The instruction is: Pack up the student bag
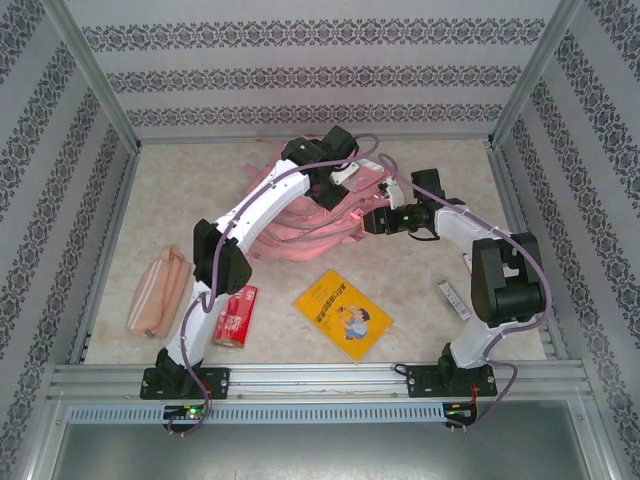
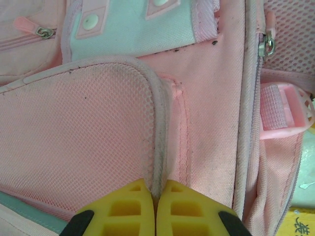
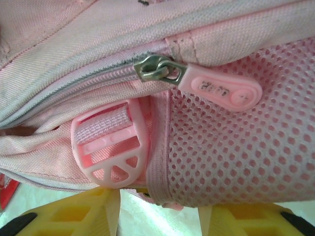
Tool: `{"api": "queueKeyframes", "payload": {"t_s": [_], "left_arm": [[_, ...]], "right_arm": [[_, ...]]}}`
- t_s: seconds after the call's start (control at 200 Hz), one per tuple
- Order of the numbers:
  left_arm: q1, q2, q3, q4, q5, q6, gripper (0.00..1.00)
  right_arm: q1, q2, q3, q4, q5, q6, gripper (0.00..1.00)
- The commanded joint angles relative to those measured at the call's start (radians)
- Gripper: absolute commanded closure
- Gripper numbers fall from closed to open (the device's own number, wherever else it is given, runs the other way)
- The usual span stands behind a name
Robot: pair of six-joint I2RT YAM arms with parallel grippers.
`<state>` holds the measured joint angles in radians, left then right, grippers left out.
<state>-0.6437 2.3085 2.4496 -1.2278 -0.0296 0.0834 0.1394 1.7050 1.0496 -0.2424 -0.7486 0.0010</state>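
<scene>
Yellow fingers (image 2: pixel 130 209) of the left claw (image 2: pixel 155 191) sit lowest in the left wrist view, pressed together and pinching the piping (image 2: pixel 158 137) that borders a mesh pocket (image 2: pixel 74 142) on the bag (image 2: pixel 206 123). Above the pocket is a pale mint patch (image 2: pixel 128 29) with pink tabs. To the right are a metal slider (image 2: pixel 267 45) and a pink buckle (image 2: pixel 288 110) on webbing, and a corner of the book (image 2: pixel 304 223) shows at the lower right. In the right wrist view the right claw (image 3: pixel 158 205) has its fingers (image 3: pixel 83 214) apart, one on each side of a hanging seam of the bag; whether either touches it I cannot tell. Just above them hang the buckle and pink mesh, and higher up the zip runs across, the slider's pink rubber pull (image 3: pixel 219 89) lying over the mesh. From above, the bag lies at the far middle of the table (image 1: pixel 200 190), with the left claw on top of its right part and the right claw at its near-right side. Toward the arm bases lie a pink pouch (image 1: pixel 158 292) at the left, a red packet (image 1: pixel 236 316) just beside it, the yellow book in the middle, and a small pale stick (image 1: pixel 453 300) at the right.
</scene>
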Motion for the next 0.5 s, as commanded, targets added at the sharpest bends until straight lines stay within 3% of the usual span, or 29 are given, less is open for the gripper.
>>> {"api": "queueKeyframes", "payload": {"t_s": [0.0, 0.345, 0.495], "left_arm": [[0.015, -0.096, 0.059, 0.027, 0.026, -0.029, 1.00], [0.021, -0.116, 0.061, 0.058, 0.062, -0.046, 1.00], [0.027, -0.125, 0.061, 0.071, 0.023, -0.074, 1.00]], "right_arm": [[0.000, -0.007, -0.012, 0.009, -0.054, 0.007, 0.56], [0.018, -0.002, -0.004, -0.025, -0.086, -0.026, 0.50], [0.020, -0.016, -0.016, -0.033, -0.079, -0.035, 0.49]]}}
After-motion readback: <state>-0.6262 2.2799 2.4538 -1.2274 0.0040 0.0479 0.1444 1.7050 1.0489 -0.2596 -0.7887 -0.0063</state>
